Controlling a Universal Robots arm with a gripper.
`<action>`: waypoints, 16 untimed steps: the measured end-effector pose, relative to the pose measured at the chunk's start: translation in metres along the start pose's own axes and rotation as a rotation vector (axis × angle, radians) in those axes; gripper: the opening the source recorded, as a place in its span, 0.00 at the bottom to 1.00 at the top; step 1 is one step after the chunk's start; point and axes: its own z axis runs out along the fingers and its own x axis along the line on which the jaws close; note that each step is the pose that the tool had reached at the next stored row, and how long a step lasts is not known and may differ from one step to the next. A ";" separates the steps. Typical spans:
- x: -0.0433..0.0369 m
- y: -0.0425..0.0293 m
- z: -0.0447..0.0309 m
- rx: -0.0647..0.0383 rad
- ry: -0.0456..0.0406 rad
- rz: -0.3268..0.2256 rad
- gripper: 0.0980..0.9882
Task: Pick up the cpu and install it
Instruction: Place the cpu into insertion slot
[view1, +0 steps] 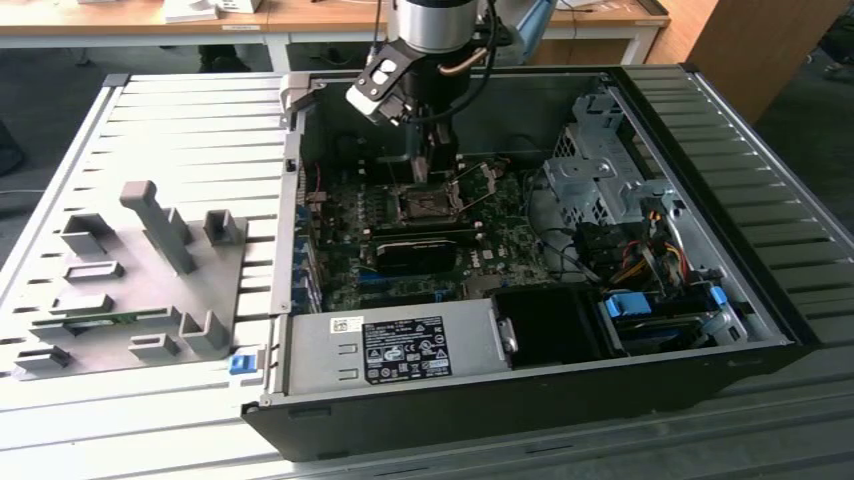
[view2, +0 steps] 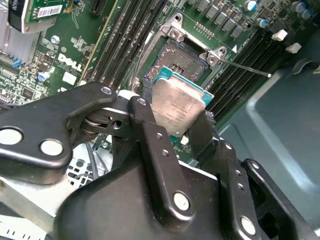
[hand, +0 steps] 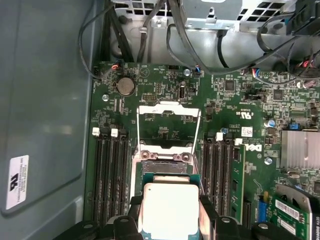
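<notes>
The jaws are closed on the cpu (view2: 177, 102), pinching it by two opposite edges between the black fingers (view2: 202, 135), with its silvery metal top facing the cameras and its green rim showing along the far side in the second wrist view. The gripper (view2: 175, 117) holds the chip flat and level with the board beneath (whether its underside touches anything below cannot be told). In the first wrist view the cpu (hand: 170, 205) sits between the two finger tips of the gripper (hand: 171, 212), just in front of the socket (hand: 164, 156), whose metal load frame (hand: 169, 127) is swung open and stands tilted up off the board beyond it. In the second wrist view the socket (view2: 182, 57) is bare and dark, its cavity uncovered, and the chip overlaps only its nearer edge, so the cpu is not seated. Rows of black memory slots (hand: 107, 175) run along both sides of the socket on the green motherboard (hand: 235, 100), with a round coin battery (hand: 125, 86) farther off and a finned heatsink (hand: 300, 150) to one side. In the exterior view the gripper (view1: 424, 165) reaches down into the open computer case (view1: 747, 250), above the socket (view1: 430, 205), while a grey tray (view1: 134, 290) lies on the slatted table (view1: 174, 120) to the exterior view's left of the case.
</notes>
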 end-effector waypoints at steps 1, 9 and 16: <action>0.0001 -0.0002 0.0017 0.000 0.0000 0.000 0.48; 0.0001 -0.0018 0.0155 0.000 -0.0001 0.000 0.48; 0.0000 -0.0039 0.0257 0.000 0.0000 0.001 0.48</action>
